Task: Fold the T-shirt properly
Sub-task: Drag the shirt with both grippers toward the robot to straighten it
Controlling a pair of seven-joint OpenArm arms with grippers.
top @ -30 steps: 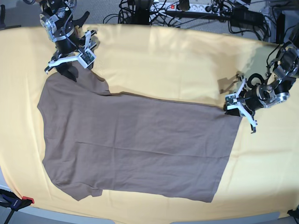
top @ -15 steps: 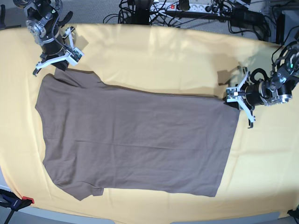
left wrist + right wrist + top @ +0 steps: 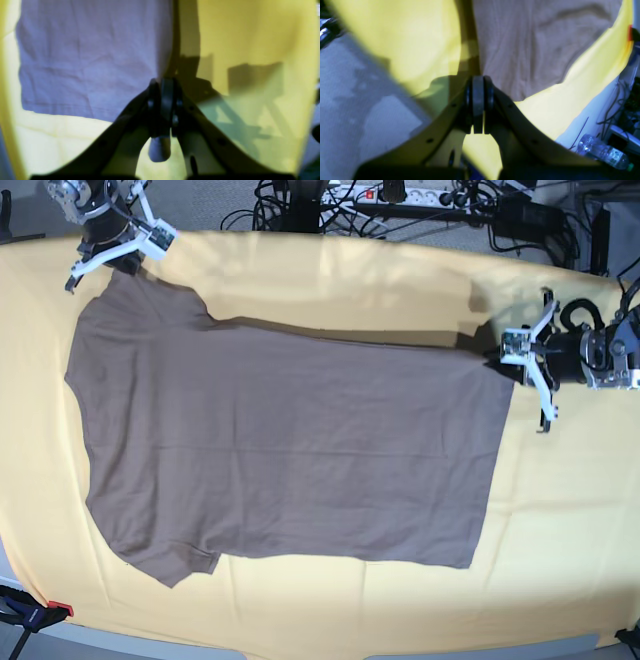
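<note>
The taupe T-shirt [image 3: 290, 450] is spread out with its far edge held up above the yellow cloth [image 3: 330, 290], neck end at the left and hem at the right. My right gripper [image 3: 112, 266] is at the far left, shut on the shirt's far shoulder corner. In the right wrist view the jaws are closed [image 3: 478, 83] on the edge of the shirt [image 3: 532, 50]. My left gripper [image 3: 508, 358] is shut on the far hem corner. In the left wrist view its closed jaws [image 3: 163, 86] pinch the shirt [image 3: 87, 62], and a bit of fabric pokes out behind them.
Cables and a power strip [image 3: 400, 195] lie beyond the far edge. An orange clamp [image 3: 55, 612] holds the cloth at the front left corner. A water bottle [image 3: 602, 150] lies on the floor past the table's side. Grey floor [image 3: 357, 112] shows beyond the cloth.
Both grippers have moved toward the far edge while holding the shirt. The right one went up and left. The shirt's far edge has been drawn back and lifted off the table.
</note>
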